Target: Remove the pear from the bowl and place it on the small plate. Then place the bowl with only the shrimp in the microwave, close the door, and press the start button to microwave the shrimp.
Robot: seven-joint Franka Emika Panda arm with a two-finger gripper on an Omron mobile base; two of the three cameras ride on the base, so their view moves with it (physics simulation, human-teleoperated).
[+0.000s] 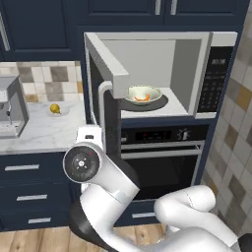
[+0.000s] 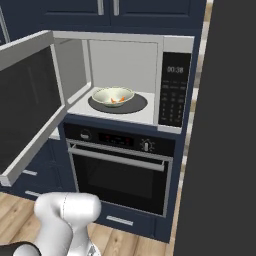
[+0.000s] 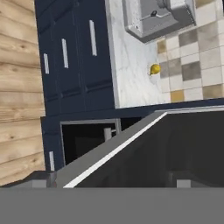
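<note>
Shrimp (image 2: 118, 100), small, curled and orange, lies in the wide pale bowl (image 2: 113, 96) inside the big microwave (image 2: 150, 107). Gripper fingers (image 3: 183, 180) stand wide apart, holding nothing, just by the open white-framed door (image 3: 144, 153). Beyond it, the yellow pear (image 1: 55, 109) sits on the small white plate (image 1: 63, 111) on the marble counter (image 1: 44, 130).

The microwave (image 2: 125, 80) cavity is left open to the front, its door (image 1: 106, 61) swung wide to the left and projecting outward above the worktop (image 1: 44, 130) edge. The cavity floor is largely taken up by the bowl (image 2: 113, 96) on the dark turntable; free room is seen above the bowl and to its right. On the worktop, passage is narrowed by a grey appliance (image 1: 11, 110) at the left and the small plate (image 1: 58, 111) bearing the pear (image 1: 55, 108).
</note>
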